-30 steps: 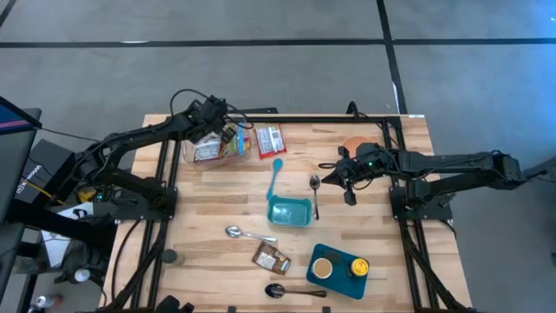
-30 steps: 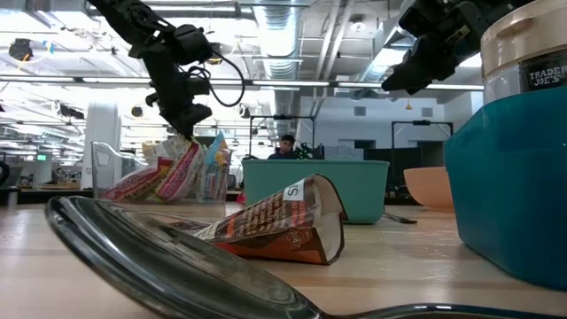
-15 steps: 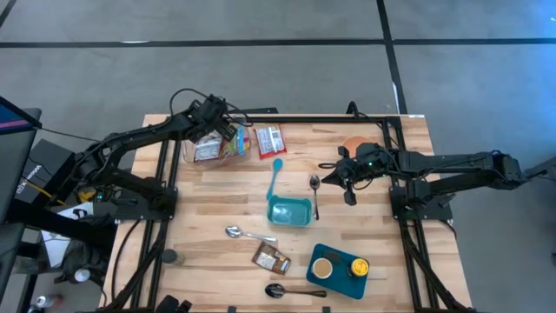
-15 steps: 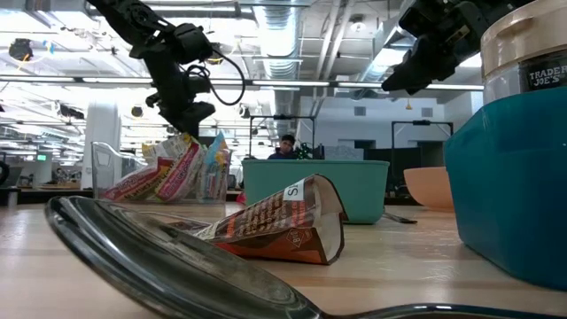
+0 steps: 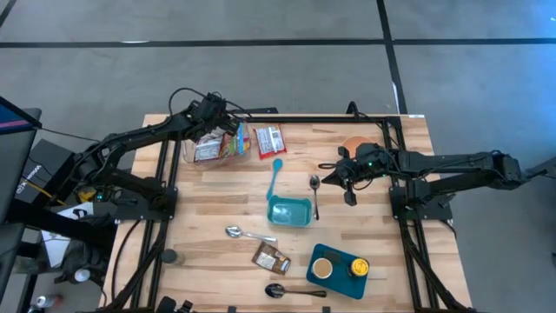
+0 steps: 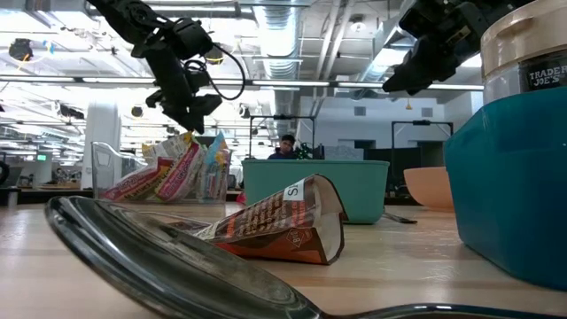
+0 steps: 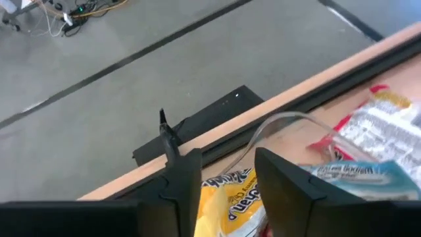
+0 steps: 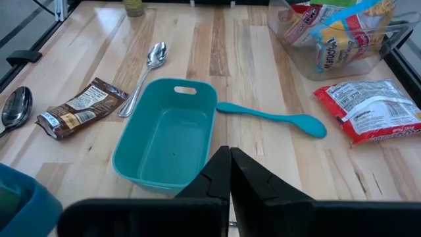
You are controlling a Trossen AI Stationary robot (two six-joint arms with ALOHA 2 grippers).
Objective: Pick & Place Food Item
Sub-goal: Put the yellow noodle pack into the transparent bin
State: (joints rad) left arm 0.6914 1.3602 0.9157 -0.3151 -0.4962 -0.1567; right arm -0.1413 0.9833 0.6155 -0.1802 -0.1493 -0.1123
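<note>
Compared with a second ago, the left gripper [image 6: 197, 118] has lifted a bit and now hangs just above the clear container [image 5: 215, 144] at the table's far left; everything else looks unmoved. Its fingers [image 7: 186, 178] are parted with nothing between them, and the yellow snack packet [image 7: 240, 204] sits right below, in the container with the other packets. One red-and-white packet [image 5: 270, 140] lies on the wood just beside that container. The right gripper [image 5: 328, 179] hovers near the teal tray [image 8: 166, 137], clenched and holding nothing. A brown packet [image 5: 271, 257] lies nearer the front edge.
</note>
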